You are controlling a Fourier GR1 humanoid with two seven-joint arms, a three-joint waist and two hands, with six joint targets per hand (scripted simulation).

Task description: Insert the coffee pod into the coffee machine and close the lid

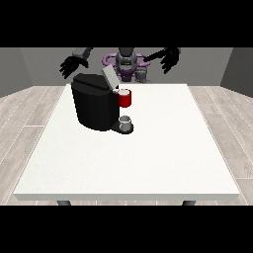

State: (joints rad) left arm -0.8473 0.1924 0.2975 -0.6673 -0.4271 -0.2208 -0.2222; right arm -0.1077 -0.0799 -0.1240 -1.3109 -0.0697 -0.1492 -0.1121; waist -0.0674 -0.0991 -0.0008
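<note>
The black coffee machine stands on the white table, left of its middle, with its grey lid tilted up and open. A red thing at the machine sits under the lid. On the machine's base rests a small grey cup. A small grey thing shows at the table's far edge, in front of the robot; I cannot tell it for the pod. The hand at the view's left hangs raised behind the machine, fingers spread. The hand at the view's right is raised too, fingers spread, holding nothing.
The robot's torso is behind the table's far edge. A wooden floor surrounds the table, with grey walls behind it. White tabletop stretches in front of and to the right of the machine.
</note>
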